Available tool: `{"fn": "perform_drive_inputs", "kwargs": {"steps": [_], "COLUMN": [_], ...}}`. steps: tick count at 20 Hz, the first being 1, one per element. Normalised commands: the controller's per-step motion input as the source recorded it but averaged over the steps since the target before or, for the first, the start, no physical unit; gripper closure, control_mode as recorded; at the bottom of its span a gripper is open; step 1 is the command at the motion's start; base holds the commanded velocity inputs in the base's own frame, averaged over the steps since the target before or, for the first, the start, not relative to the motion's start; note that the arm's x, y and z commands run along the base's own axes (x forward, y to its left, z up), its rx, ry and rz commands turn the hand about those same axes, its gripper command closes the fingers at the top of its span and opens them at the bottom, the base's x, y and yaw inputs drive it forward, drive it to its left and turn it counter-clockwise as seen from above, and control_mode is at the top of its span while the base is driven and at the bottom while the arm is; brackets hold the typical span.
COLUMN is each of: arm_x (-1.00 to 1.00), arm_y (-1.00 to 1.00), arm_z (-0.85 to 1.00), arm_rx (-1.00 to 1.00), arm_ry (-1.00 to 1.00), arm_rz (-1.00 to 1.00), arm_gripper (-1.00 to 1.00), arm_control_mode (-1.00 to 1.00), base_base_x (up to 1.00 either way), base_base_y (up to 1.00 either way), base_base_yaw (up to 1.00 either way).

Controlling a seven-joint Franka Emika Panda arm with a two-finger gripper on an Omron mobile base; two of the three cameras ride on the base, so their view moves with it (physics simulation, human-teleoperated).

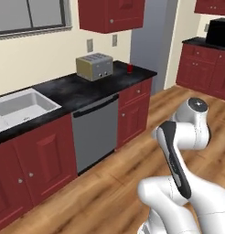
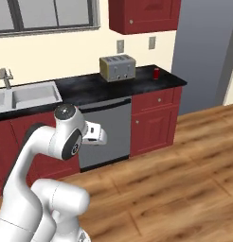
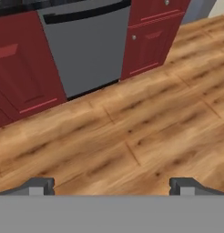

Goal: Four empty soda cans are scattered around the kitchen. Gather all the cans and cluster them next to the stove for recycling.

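Approach phase, nothing picked up. Gripper (image 3: 112, 185) was spread wide and empty, aimed at the wood floor (image 3: 145, 136) before the dishwasher (image 1: 95, 132). One red soda can (image 2: 156, 73) stood on the far counter (image 2: 137, 87), right of the toaster (image 2: 118, 67). Next: probably drive closer, raise arm to can.
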Motion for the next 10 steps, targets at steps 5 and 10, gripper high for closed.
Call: {"fn": "perform_drive_inputs", "kwargs": {"steps": [5, 10], "arm_x": [0.0, 0.0], "arm_y": [0.0, 0.0], "arm_z": [0.0, 0.0], "arm_rx": [0.0, 0.0], "arm_ry": [0.0, 0.0], "arm_rz": [0.0, 0.0], "arm_gripper": [-1.0, -1.0], "arm_control_mode": [1.0, 1.0], "base_base_x": [0.57, 0.63], "base_base_y": [-0.31, -0.32], "base_base_yaw": [0.0, 0.0]}}
